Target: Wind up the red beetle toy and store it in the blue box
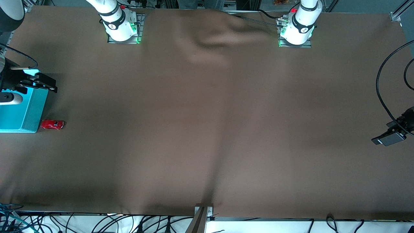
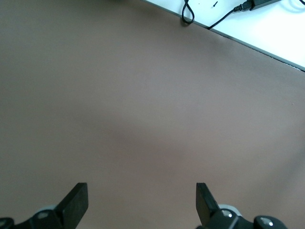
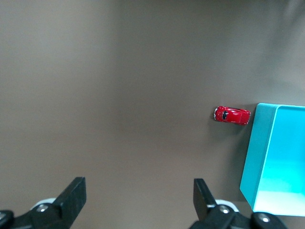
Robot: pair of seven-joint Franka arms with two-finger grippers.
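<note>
- Your right hand [image 3: 136, 200], spread wide and empty, hangs beside the blue box [image 1: 22, 110]; the red beetle toy [image 1: 52, 124] beside its wall invites collision.
- Your left hand [image 2: 142, 202] waits wide over bare tabletop [image 2: 143, 95].

Matt brown cloth on table [image 1: 207, 129], wrinkled near arm bases. Glossy red beetle toy [image 1: 52, 124], hard shiny shell. Smooth turquoise plastic blue box [image 1: 26, 113], slight sheen. Matt black gripper fingers [image 3: 76, 191].
</note>
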